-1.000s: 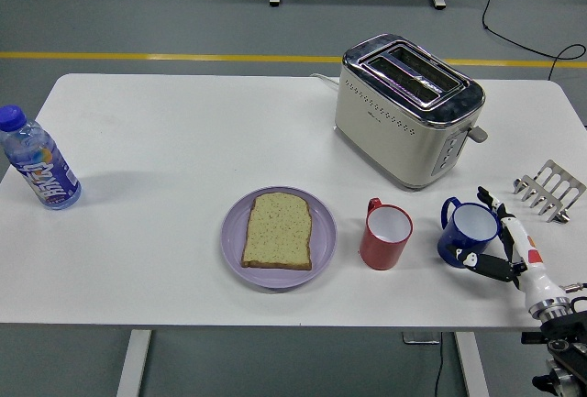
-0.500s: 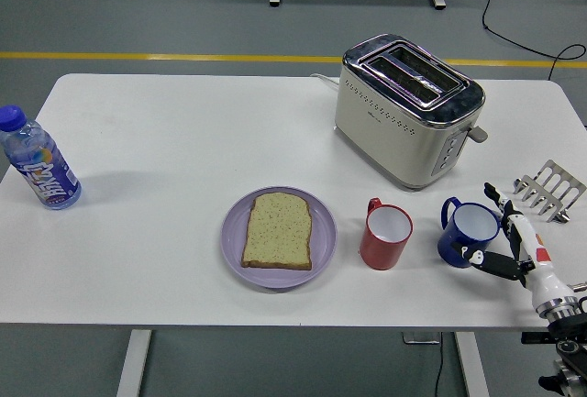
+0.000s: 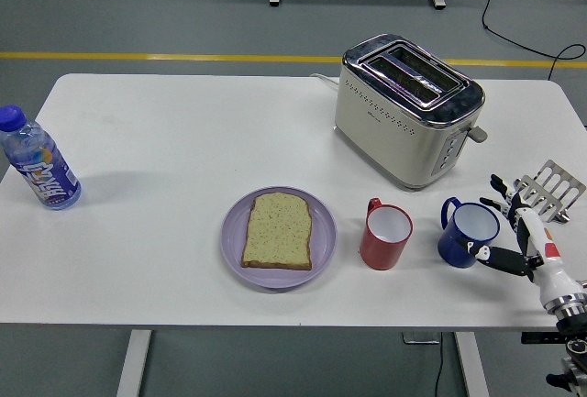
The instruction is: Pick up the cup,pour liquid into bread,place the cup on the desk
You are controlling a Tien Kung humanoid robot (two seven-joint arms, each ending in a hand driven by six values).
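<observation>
One bread slice (image 3: 277, 229) on purple plate (image 3: 233, 241); red cup (image 3: 385, 235), blue cup (image 3: 467, 231)

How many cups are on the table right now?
2. A red cup stands just right of the purple plate; a blue cup stands further right, beside the right hand, which is open. None looks hidden.

The robot's right hand (image 3: 525, 241) is a slim white plastic shell with jointed black fingers (image 3: 501, 260) with small white parts at the joints. A small red and orange marking sits on the white back of the hand. Below it come a ribbed silver metal wrist ring (image 3: 567, 303) and a black forearm (image 3: 576, 356).
</observation>
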